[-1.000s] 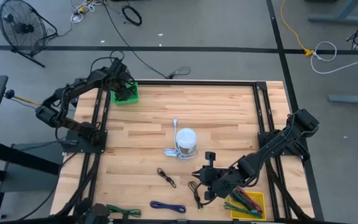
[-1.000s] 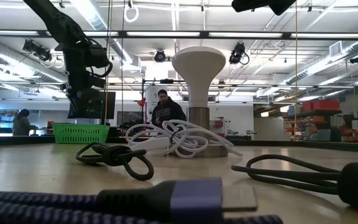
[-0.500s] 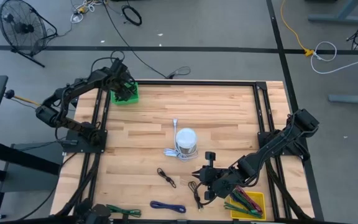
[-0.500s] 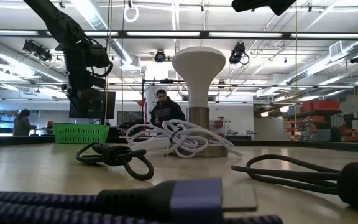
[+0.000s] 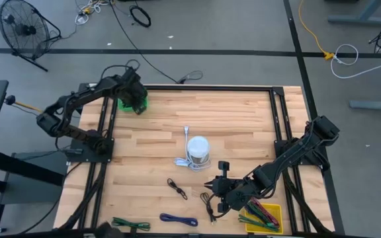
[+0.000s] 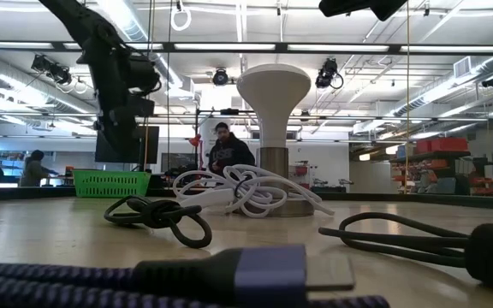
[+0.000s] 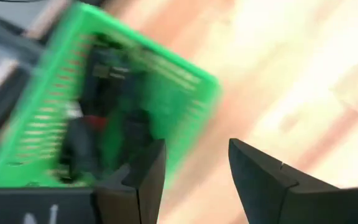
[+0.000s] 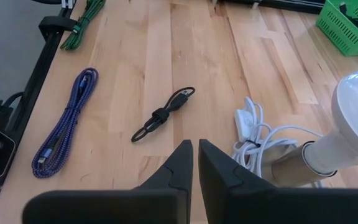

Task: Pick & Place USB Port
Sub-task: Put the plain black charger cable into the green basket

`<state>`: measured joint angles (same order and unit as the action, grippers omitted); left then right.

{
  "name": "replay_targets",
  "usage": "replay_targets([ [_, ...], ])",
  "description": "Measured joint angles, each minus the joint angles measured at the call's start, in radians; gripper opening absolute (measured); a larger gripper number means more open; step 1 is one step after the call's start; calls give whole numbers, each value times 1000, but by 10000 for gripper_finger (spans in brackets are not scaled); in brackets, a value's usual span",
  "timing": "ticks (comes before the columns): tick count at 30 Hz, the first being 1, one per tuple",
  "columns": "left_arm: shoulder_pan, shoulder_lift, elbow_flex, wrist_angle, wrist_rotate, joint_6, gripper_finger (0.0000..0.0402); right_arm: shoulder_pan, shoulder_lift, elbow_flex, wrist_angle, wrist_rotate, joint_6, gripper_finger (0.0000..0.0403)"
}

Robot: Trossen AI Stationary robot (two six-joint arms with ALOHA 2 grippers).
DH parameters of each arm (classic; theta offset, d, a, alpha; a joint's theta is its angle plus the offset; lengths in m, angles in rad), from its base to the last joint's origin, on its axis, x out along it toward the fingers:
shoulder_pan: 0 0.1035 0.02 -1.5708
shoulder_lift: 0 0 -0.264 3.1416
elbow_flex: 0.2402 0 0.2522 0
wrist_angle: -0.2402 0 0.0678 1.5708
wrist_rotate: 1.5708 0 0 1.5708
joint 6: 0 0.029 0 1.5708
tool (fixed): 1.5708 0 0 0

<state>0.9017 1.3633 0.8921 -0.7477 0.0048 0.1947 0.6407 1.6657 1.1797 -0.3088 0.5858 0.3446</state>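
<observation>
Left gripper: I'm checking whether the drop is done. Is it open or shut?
Open: the left gripper shows a clear gap between empty fingers beside the green basket.

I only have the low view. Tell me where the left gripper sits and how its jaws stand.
Observer: The left gripper hangs above the green basket at the table's far left corner, jaws open with nothing between them.
Operator: Report what's inside that basket.
Observer: Dark items, too blurred to name.
Operator: Now give me the right arm.
Observer: The right gripper is shut on nothing, raised near the front edge, not far from the yellow tray, facing a short black cable.
</observation>
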Motion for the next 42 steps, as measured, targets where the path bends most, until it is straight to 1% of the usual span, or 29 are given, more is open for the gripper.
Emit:
replay_targets([
  [4,-127,-42,2,-82,29,-2,181,0,0,0,0,0,-5,27],
  [6,-206,-63,1,-125,53,-24,181,0,0,0,3,1,-5,27],
  [9,-344,-89,2,-131,105,-78,181,0,0,0,11,1,-5,27],
  [12,-502,-92,2,-107,141,-151,181,0,0,0,18,0,-6,27],
  [15,-665,-88,2,-81,146,-245,181,0,0,0,21,1,-6,27],
  [19,-879,-82,1,21,134,-382,181,0,0,0,21,0,-6,27],
  [21,-977,-82,1,94,109,-431,181,0,0,0,21,0,-6,27],
  [23,-1068,-82,1,166,61,-478,181,0,0,0,21,0,-6,27],
  [25,-1150,-80,1,235,-10,-510,181,0,0,0,20,0,-6,27],
  [27,-1223,-66,1,299,-106,-525,181,1,0,0,18,0,-6,27],
  [30,-1308,-27,1,380,-221,-528,181,1,0,0,15,0,-6,27],
  [32,-1343,15,1,428,-252,-526,181,1,0,0,15,0,-11,27],
  [37,-1378,143,1,517,-255,-524,181,0,0,0,16,0,-13,27],
  [42,-1378,237,0,569,-226,-513,181,0,0,0,16,0,-13,27],
])
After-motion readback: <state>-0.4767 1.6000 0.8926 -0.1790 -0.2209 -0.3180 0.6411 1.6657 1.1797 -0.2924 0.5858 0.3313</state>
